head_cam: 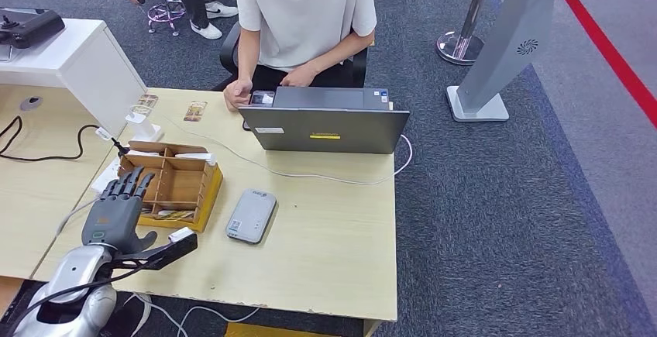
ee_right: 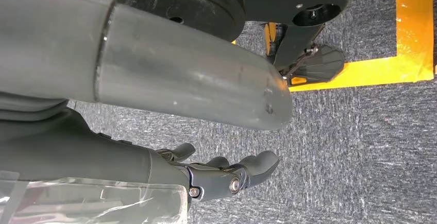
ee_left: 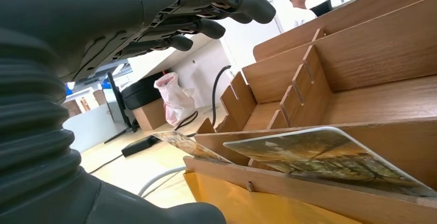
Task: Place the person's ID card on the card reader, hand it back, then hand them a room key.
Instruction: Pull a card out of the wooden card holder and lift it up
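The grey card reader (head_cam: pixel 251 215) lies flat on the wooden table (head_cam: pixel 333 244), with nothing on it. To its left stands a wooden divided box (head_cam: pixel 177 184) with printed key cards (ee_left: pixel 330 157) leaning in its near slot. My left hand (head_cam: pixel 118 207) hovers at the box's left end, fingers (ee_left: pixel 206 7) stretched out and apart, holding nothing. My right hand (ee_right: pixel 227 175) hangs down over the carpet, fingers loosely apart and empty. A person in a white shirt (head_cam: pixel 302 12) sits behind the laptop (head_cam: pixel 324 124), one hand beside a small card-like thing (head_cam: pixel 262 98).
A white cable (head_cam: pixel 310 176) runs across the table in front of the laptop. Two small cards (head_cam: pixel 195 111) lie near the table's far left, by a white stand (head_cam: pixel 143 126). A white cabinet (head_cam: pixel 70 58) and a second desk with a black cable (head_cam: pixel 46 151) are on the left.
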